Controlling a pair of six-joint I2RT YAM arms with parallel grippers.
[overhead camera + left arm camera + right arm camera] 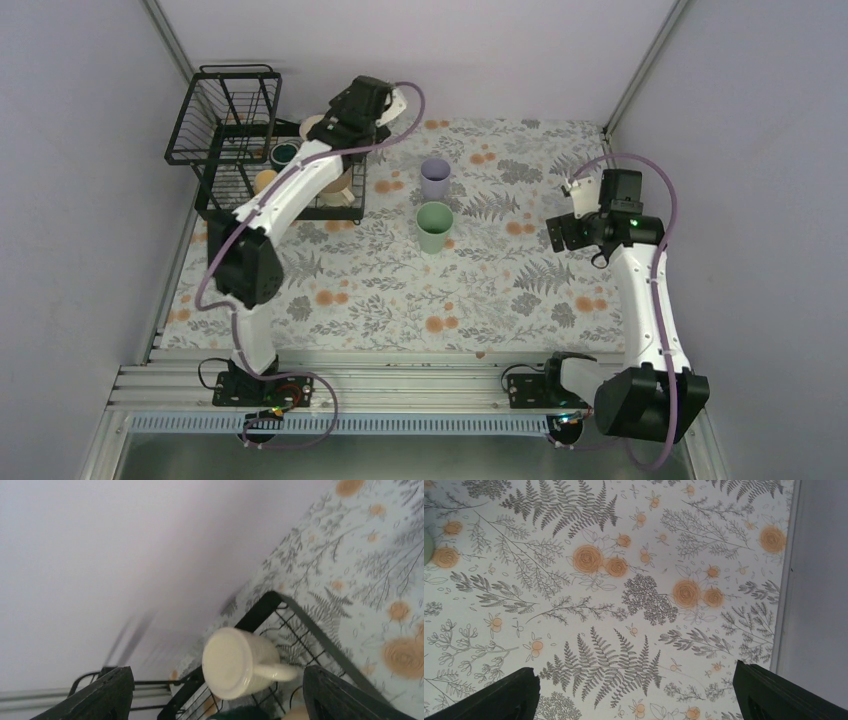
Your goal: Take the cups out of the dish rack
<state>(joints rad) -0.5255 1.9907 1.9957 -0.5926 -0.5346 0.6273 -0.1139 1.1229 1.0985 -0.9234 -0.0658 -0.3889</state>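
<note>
The black wire dish rack [222, 150] stands at the far left. It holds a cream mug [313, 127], a dark teal mug [285, 153] and a yellowish mug [265, 180]. My left gripper [340, 112] hovers open over the rack's far end. In the left wrist view the cream mug [240, 662] lies tilted between my open left gripper's [217, 676] fingers [107, 695], untouched, its handle to the right. A lavender tumbler [435, 178] and a mint-green tumbler [435, 226] stand on the table. My right gripper [562, 232] is open and empty.
The rack's black frame bar [260, 610] runs just behind the cream mug, close to the back wall. The rack's raised basket tier [235, 100] is at the far left corner. The right wrist view shows the floral tablecloth [634, 580] under the right gripper [636, 680] and the right wall [819, 580].
</note>
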